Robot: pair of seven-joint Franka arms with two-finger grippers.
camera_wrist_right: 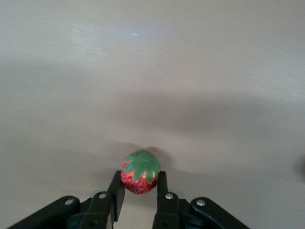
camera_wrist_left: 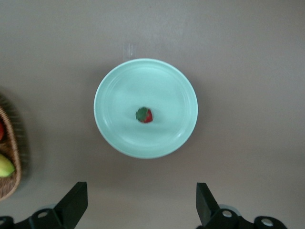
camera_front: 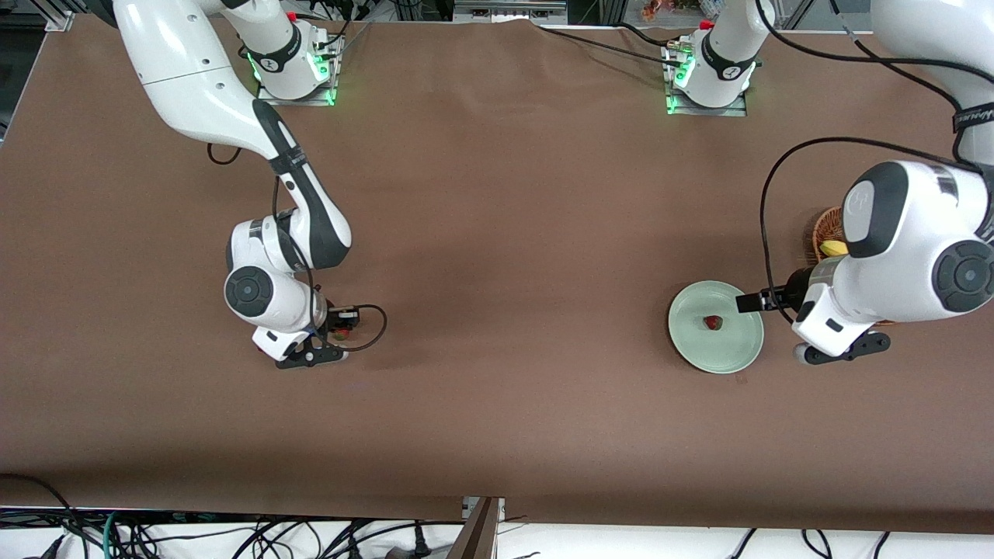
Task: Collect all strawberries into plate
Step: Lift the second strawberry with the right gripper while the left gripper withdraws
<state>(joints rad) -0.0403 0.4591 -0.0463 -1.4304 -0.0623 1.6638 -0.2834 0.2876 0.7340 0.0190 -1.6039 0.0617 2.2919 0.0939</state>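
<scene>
brown table, right wrist view shows right gripper fingers pinching strawberry, left gripper fingers wide above plate

Brown table, covered in smooth matte sheeting. Woven wicker basket at the left arm's end of the table, partly hidden in the front view; a yellow-green fruit lies in it, with a sliver of red fruit beside it. Loose cables along the table's near edge.
</scene>
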